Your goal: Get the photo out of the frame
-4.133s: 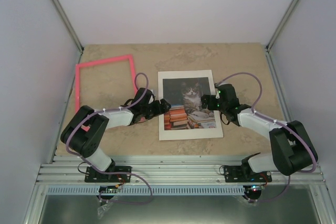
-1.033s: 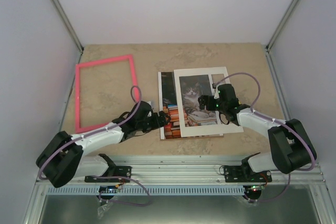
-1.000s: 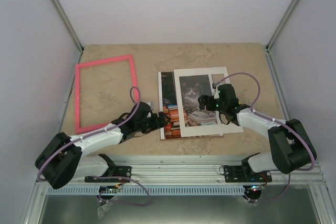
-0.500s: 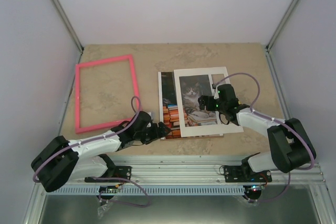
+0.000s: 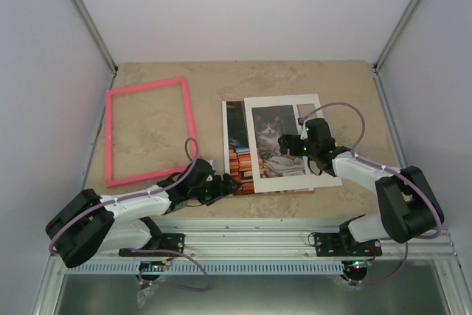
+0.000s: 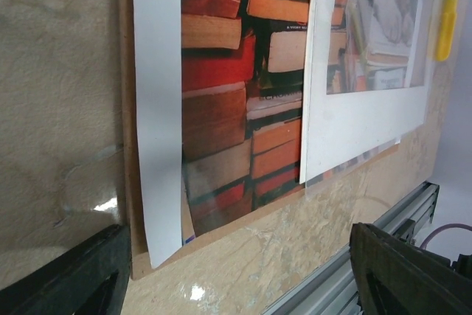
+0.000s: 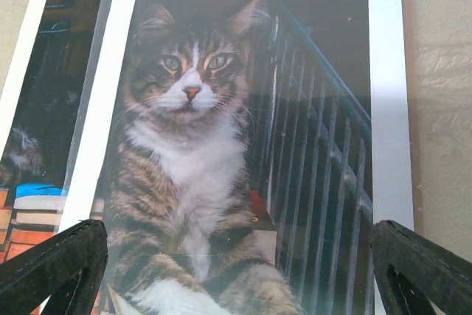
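Note:
The photo (image 5: 237, 145) lies flat mid-table, a tabby cat among orange books; in the left wrist view its white border (image 6: 156, 108) and books show. A white mat (image 5: 284, 101) lies askew over its right part, and the cat (image 7: 188, 153) shows through the mat's window. The pink frame (image 5: 147, 132) lies empty at the left, apart from the photo. My left gripper (image 5: 230, 184) is open, low by the photo's near left corner, with bare table between its fingers (image 6: 66, 278). My right gripper (image 5: 284, 145) is open over the mat, touching nothing I can see.
A brown backing board (image 6: 221, 230) sticks out under the photo's near edge. A clear sheet with glare lies over the mat (image 7: 387, 108). The aluminium rail (image 5: 251, 237) runs along the table's near edge, close behind my left gripper. White walls close in three sides.
My left gripper has slid toward the near edge, from the photo's left side to its near left corner, and narrowed a little. The right arm, photo and frame have not moved, but the mat has shifted right.

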Controlling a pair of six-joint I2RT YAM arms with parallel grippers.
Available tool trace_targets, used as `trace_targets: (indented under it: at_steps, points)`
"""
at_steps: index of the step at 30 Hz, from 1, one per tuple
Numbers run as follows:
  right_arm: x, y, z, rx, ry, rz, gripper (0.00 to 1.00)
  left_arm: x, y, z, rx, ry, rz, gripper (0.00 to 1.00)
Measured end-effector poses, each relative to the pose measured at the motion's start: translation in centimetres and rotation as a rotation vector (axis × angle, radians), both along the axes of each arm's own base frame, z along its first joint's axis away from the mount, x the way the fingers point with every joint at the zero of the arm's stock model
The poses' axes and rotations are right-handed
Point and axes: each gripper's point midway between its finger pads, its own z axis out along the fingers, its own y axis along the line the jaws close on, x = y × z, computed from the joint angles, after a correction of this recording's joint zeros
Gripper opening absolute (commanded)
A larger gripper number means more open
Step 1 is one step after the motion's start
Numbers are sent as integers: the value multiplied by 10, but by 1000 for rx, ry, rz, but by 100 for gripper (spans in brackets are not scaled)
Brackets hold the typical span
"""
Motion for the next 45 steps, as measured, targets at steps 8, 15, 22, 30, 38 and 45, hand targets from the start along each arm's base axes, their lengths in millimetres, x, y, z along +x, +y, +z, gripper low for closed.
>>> trace_targets:
  at_steps: [8, 15, 22, 30, 38, 45]
  points:
    - [0, 0, 0, 2, 1, 2, 98, 1, -1, 7, -17, -14, 9, 82]
    - [0, 0, 0, 2, 1, 2, 98, 2, 0, 12, -26, -25, 20, 82]
    - [0, 0, 0, 2, 1, 2, 97, 0, 0, 6, -20, -7, 21, 81]
    - [0, 0, 0, 2, 1, 2, 98, -1, -4, 0, -25, 5, 16, 81]
    - [-1, 1, -1, 3, 5, 5, 98, -1, -7, 2, -47, 9, 19, 80]
    - [-1, 2, -1, 7, 7, 9, 98, 0, -6, 3, -47, 3, 26, 81]
